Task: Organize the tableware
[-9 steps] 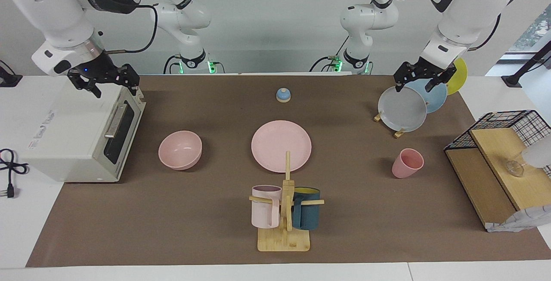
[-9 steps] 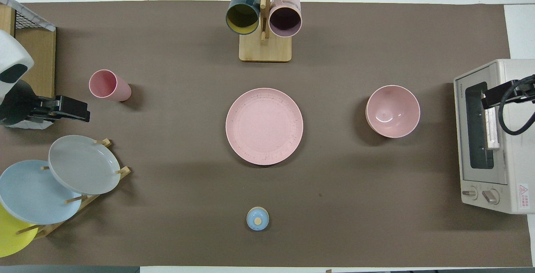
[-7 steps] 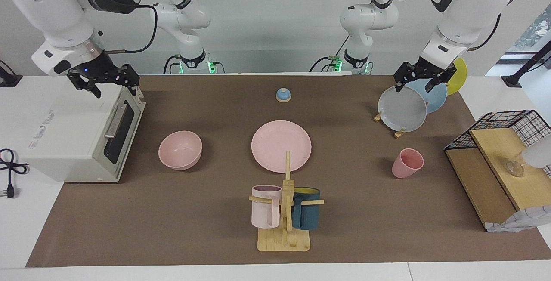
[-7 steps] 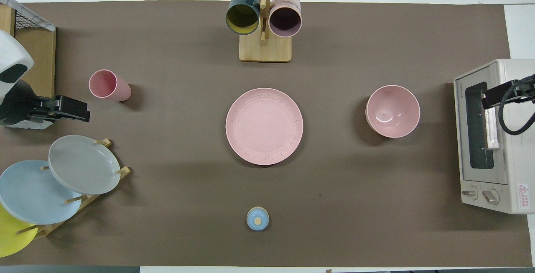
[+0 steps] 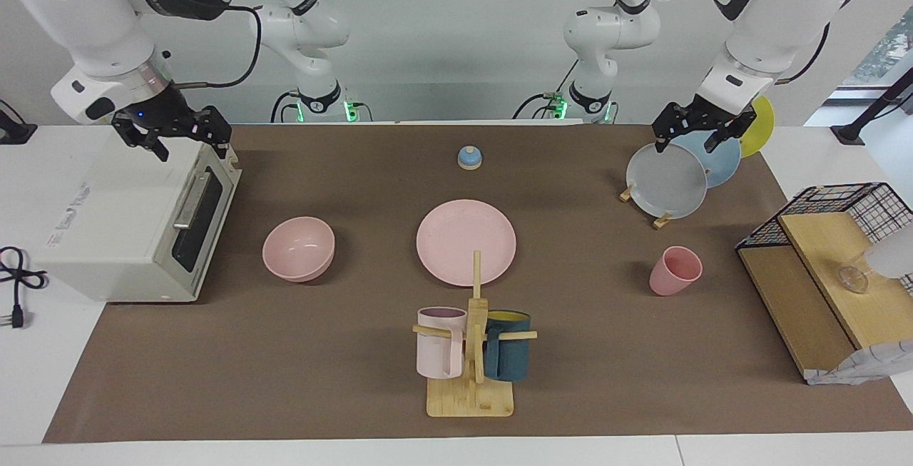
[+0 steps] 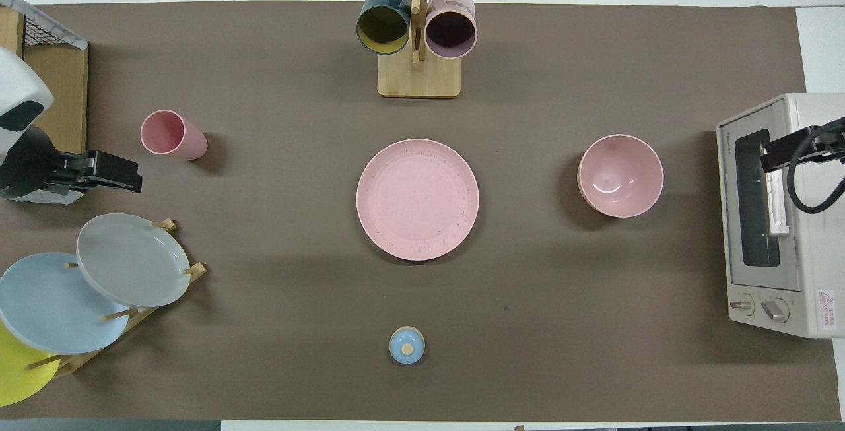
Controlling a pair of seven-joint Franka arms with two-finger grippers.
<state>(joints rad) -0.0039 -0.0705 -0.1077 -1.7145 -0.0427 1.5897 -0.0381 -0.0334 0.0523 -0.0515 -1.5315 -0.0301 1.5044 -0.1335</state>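
Note:
The pink plate (image 5: 466, 241) lies flat at the table's middle and also shows in the overhead view (image 6: 417, 199). The pink bowl (image 5: 298, 247) (image 6: 620, 175) stands upright beside it toward the right arm's end. The pink cup (image 5: 675, 270) (image 6: 173, 134) stands upright toward the left arm's end. My left gripper (image 5: 687, 143) (image 6: 125, 180) is open and empty, up over the grey plate of the rack. My right gripper (image 5: 191, 148) (image 6: 776, 150) is open and empty, over the toaster oven's top front edge.
A rack with grey (image 5: 666, 180), blue and yellow plates stands near the left arm. A toaster oven (image 5: 135, 220) is at the right arm's end. A mug tree (image 5: 472, 352) holds two mugs. A small blue bell (image 5: 469, 158) and a wire-and-wood shelf (image 5: 820, 266) are also here.

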